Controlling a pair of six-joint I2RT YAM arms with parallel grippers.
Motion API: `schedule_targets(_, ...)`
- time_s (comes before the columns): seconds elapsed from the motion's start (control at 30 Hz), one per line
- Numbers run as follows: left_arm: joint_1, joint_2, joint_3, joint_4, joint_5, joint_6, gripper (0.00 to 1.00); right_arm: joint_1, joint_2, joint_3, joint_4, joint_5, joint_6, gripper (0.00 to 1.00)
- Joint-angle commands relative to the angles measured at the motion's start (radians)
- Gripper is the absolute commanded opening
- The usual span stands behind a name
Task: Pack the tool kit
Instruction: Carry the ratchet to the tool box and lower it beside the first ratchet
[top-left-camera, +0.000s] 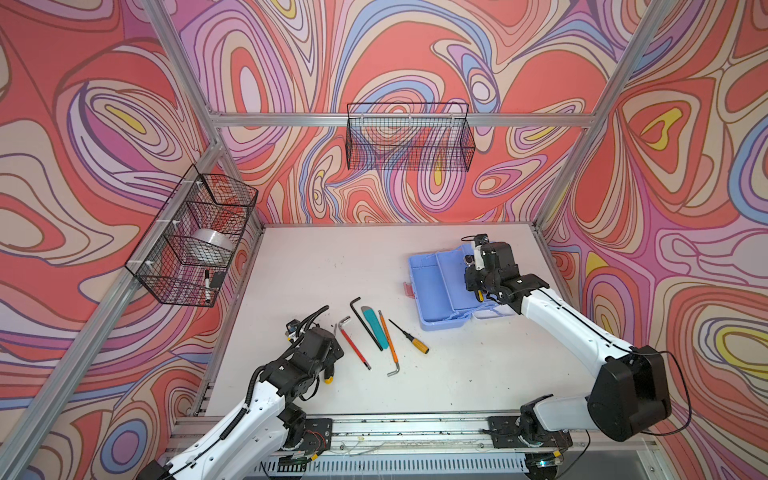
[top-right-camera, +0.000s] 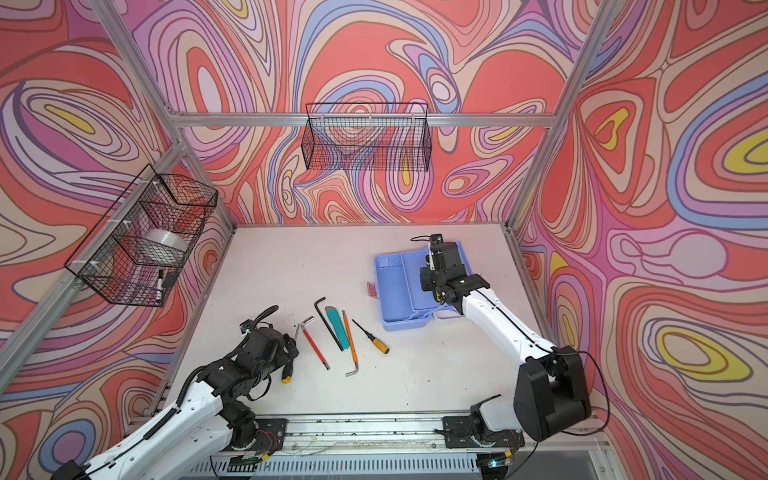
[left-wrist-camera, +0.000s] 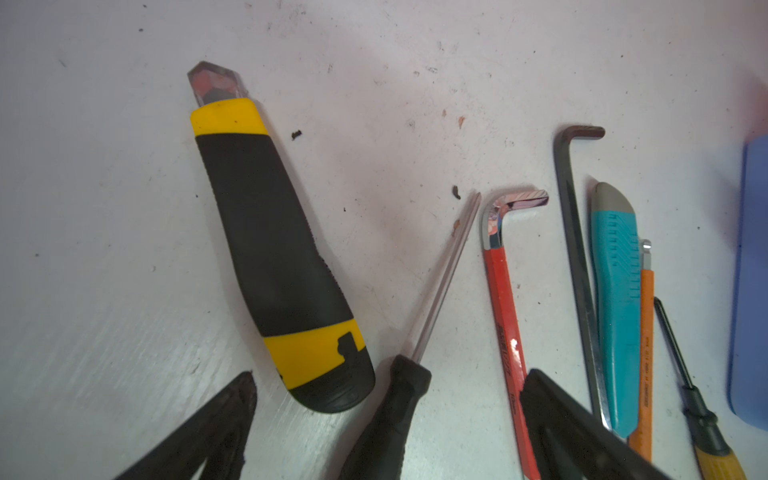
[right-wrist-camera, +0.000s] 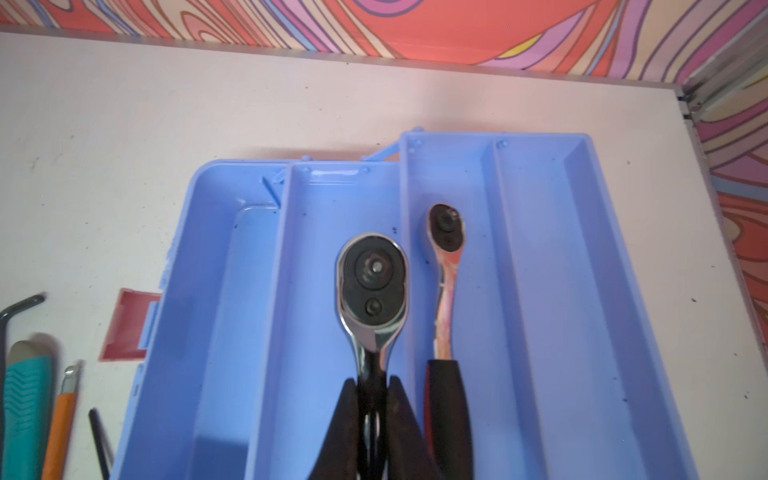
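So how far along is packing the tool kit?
Done: one ratchet lies in a tray of the tool kit. In hand: the right hand grips a second ratchet above it; the left hand hangs open over the yellow knife. Left: that knife, two screwdrivers, three hex keys and the teal knife on the table.

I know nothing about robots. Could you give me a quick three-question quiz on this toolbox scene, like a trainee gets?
1. True or false: the left claw is shut.
2. What does the right claw grip? A) a ratchet wrench B) a hammer C) a paintbrush
3. Apart from that, how many wrenches lie in the tool kit?
Key: 1 false, open. 2 A. 3 one, the black-handled wrench.
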Motion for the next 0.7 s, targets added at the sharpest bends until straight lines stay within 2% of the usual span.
schedule_targets(0.0,0.003,-0.005,-0.015,-0.004,-0.011,0.004,1.00,-0.046,-0.025,-0.006,0.017,-0.030,-0.037,0.00)
schedule_targets(0.2,0.003,0.002,-0.021,0.013,-0.005,0.004,1.00,-0.110,0.011,0.005,0.025,-0.036,-0.067,0.00)
schedule_targets(0.67,0.003,-0.003,-0.026,0.010,-0.005,0.006,1.00,-0.133,0.109,0.037,0.086,-0.025,-0.116,0.00)
